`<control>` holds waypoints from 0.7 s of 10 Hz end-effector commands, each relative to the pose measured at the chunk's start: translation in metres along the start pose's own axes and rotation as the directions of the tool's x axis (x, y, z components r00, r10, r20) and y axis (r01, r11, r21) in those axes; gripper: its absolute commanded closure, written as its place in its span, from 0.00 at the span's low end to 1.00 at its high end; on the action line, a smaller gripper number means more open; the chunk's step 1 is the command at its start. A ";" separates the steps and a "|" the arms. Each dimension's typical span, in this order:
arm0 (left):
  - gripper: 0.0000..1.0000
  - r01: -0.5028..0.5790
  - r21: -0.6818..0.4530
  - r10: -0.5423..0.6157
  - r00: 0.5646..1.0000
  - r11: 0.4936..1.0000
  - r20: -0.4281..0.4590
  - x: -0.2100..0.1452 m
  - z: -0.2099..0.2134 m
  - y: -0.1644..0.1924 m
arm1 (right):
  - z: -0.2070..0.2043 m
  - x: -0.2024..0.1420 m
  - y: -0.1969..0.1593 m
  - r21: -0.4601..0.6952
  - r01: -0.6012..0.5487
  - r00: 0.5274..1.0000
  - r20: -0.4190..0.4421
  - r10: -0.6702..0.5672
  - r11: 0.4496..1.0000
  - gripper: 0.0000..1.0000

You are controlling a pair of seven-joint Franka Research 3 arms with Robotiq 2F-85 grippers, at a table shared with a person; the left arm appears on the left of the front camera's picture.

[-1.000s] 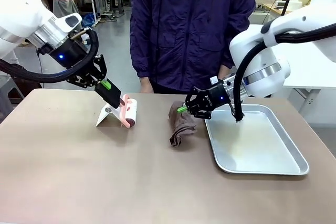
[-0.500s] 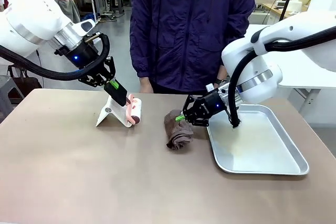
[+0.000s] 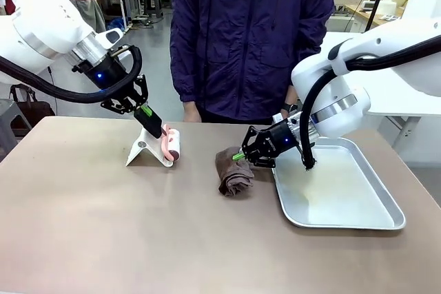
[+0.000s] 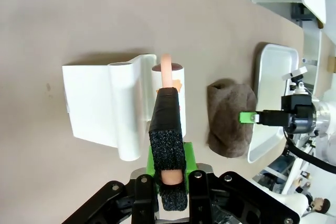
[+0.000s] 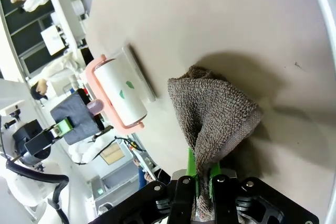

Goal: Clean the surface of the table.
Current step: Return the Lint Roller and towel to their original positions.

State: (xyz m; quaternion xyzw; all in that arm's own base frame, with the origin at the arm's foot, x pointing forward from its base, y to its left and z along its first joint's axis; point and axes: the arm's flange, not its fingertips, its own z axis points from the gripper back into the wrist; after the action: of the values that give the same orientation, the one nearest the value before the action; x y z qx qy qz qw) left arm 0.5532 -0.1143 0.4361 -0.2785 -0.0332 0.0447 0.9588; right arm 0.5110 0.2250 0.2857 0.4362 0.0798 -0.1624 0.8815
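table [image 3: 103, 232] under right pincer [image 3: 241, 155] clamping cloth [image 3: 233, 173]

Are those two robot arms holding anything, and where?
Left gripper: pink-handled white lint roller, by its handle. Right gripper: brown terry cloth, by one pinched edge.

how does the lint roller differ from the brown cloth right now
The lint roller is a rigid white cylinder on a pink handle; the brown cloth is soft and crumpled. The roller is held by the left tool beside its white stand; the cloth is pinched by the right tool next to the metal tray. The roller sits farther left on the table than the cloth. Both are gripped by shut tools.
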 end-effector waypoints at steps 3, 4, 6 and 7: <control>0.78 -0.035 0.047 0.036 0.999 0.998 -0.029 0.009 -0.001 0.003 | -0.001 0.008 0.006 -0.008 0.044 0.999 0.005 -0.044 0.999 0.91; 0.78 -0.013 0.060 0.016 0.999 0.998 -0.042 0.009 -0.005 0.003 | -0.002 0.008 0.006 -0.009 0.043 0.999 0.003 -0.043 0.999 0.91; 0.78 -0.002 0.070 0.005 0.999 0.998 -0.046 0.009 -0.008 0.004 | -0.003 0.008 0.007 -0.019 0.045 0.999 0.002 -0.045 0.999 0.91; 0.78 0.007 0.068 -0.003 0.999 0.998 -0.049 0.008 -0.008 0.004 | -0.003 0.009 0.007 -0.018 0.043 0.999 0.000 -0.043 0.999 0.91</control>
State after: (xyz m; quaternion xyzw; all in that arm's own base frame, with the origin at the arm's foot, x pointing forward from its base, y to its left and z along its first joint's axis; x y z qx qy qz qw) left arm 0.5586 -0.1165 0.4279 -0.2630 -0.0193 0.0377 0.9639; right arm 0.5143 0.2243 0.2839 0.4359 0.0836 -0.1721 0.8794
